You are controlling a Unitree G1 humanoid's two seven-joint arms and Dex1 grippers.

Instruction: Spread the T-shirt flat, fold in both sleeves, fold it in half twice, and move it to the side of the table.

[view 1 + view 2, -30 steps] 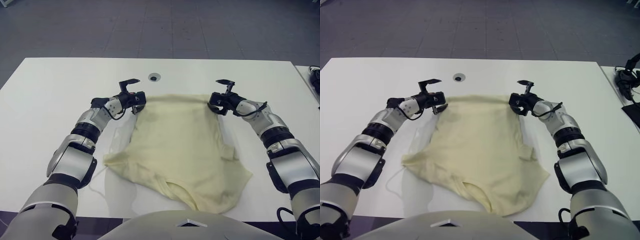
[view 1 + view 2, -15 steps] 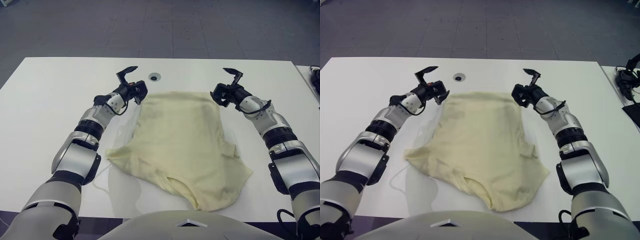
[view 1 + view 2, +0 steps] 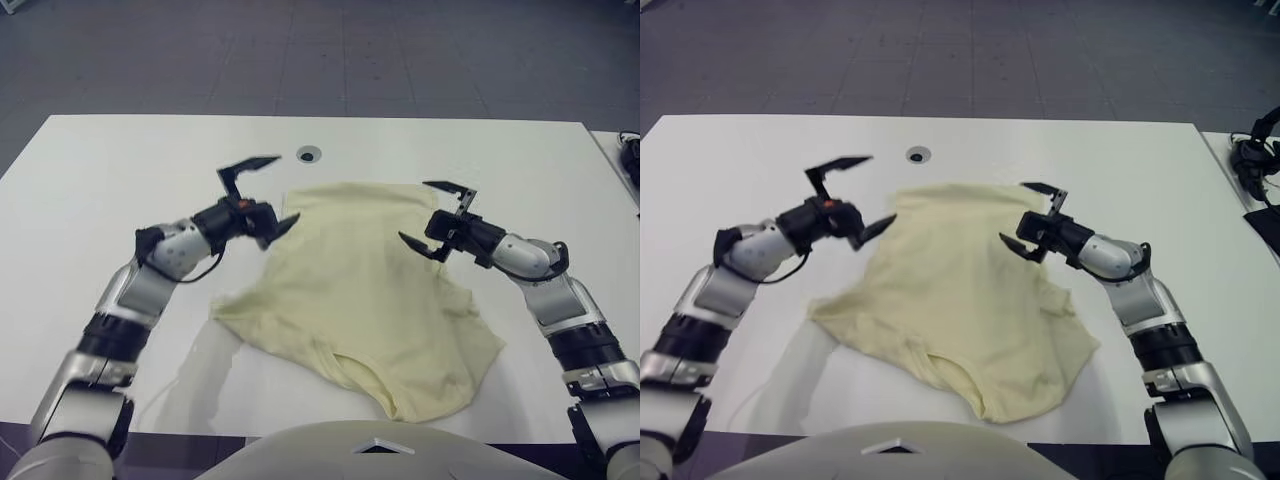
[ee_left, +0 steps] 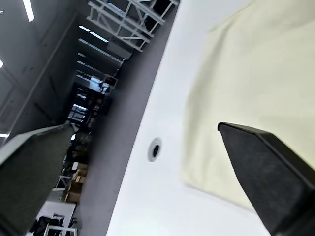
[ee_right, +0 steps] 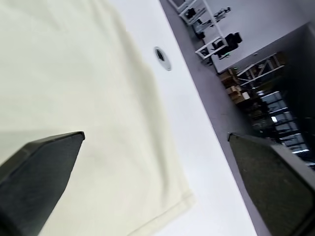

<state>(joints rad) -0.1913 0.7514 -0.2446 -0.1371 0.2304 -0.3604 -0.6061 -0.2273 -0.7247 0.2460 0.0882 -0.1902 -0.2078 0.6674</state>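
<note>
- One pale yellow cotton T-shirt [image 3: 360, 290] lies in the middle of the white rectangular surface [image 3: 100, 180], unfolded but rumpled.
- Its long axis runs from the far side toward the robot, with the near end swung a little to the robot's right.
- The straight hem is the far edge. The neck opening points at the robot and sits close to the near edge of the surface.
- One sleeve sticks out flat toward the robot's left. The other side is bunched, with a small fold of cloth standing up along the right edge.
- The left gripper [image 3: 287, 187] hangs at the shirt's far left corner with its two black fingers spread wide and no cloth between them. The lower fingertip is just over the hem corner.
- The right gripper [image 3: 413, 210] is also spread wide and grasps nothing, poised over the right edge of the shirt a little nearer than the hem.
- A small round cable hole [image 3: 309, 153] in the surface lies just beyond the hem, apart from the cloth.
- Dark cables or a headset [image 3: 1250, 155] rest on a neighbouring surface at the robot's far right, well away from the shirt.
- Grey tiled floor [image 3: 300, 50] stretches beyond the far edge.
</note>
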